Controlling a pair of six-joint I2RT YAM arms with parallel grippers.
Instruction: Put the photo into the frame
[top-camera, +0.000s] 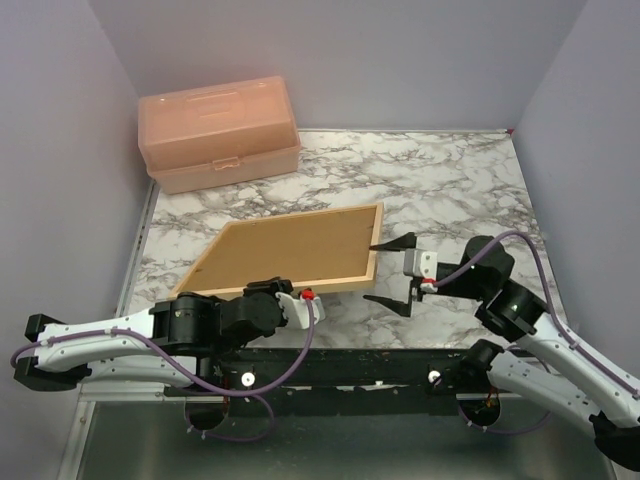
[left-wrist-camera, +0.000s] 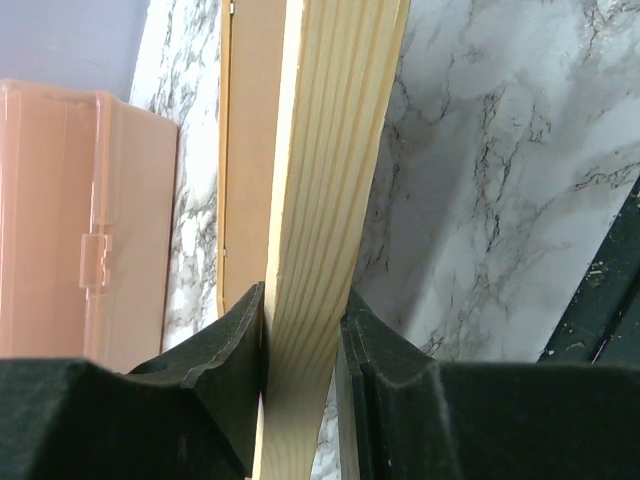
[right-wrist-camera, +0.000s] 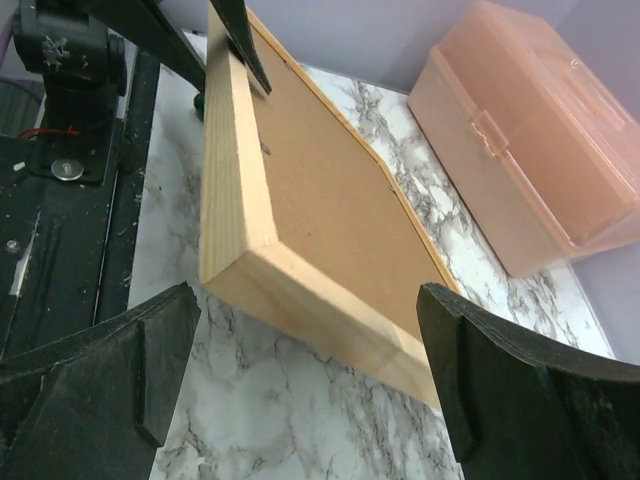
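Frame (top-camera: 377, 245): back-up, held tilted above the marble tabletop (top-camera: 450, 180), brown board (top-camera: 290, 250) filling it.
Left hand (left-wrist-camera: 305, 335): clenched on the frame's near wooden bar.
Right hand (top-camera: 372, 274): spread wide, grasping nothing, at the frame's right end.
Toolbox (top-camera: 220, 132): peach, behind the frame.

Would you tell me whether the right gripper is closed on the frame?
No, the right gripper stands wide open, with gaps either side of the frame.
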